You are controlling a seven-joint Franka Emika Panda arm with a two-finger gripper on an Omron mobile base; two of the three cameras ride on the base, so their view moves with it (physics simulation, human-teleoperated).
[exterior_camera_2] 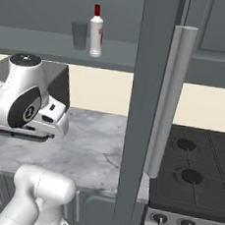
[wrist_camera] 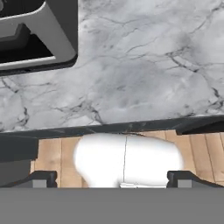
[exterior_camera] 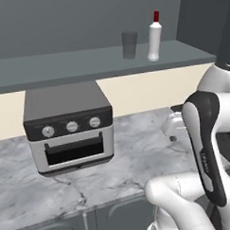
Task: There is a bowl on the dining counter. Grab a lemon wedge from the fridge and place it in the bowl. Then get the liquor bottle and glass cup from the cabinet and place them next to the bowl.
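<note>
The liquor bottle (exterior_camera: pixel 154 37) (exterior_camera_2: pixel 96 31), pale with a red cap, stands upright on the grey shelf of the cabinet (exterior_camera: pixel 86 63) (exterior_camera_2: pixel 43 45). The glass cup (exterior_camera: pixel 129 44) (exterior_camera_2: pixel 79 35) stands just left of it, a small gap between them. In the hand view my gripper (wrist_camera: pixel 112 181) is open with nothing between its fingertips (wrist_camera: pixel 43 179). It points down at the marbled wall counter (wrist_camera: pixel 144 74), well below the shelf. The bowl, lemon wedge, fridge and dining counter are out of view.
A toaster oven (exterior_camera: pixel 68 131) (wrist_camera: pixel 39 30) sits on the counter below the shelf, to the left. The open cabinet door (exterior_camera_2: pixel 145 103) with its long silver handle (exterior_camera_2: pixel 170 96) stands right of the bottle. A stove (exterior_camera_2: pixel 192 163) lies further right.
</note>
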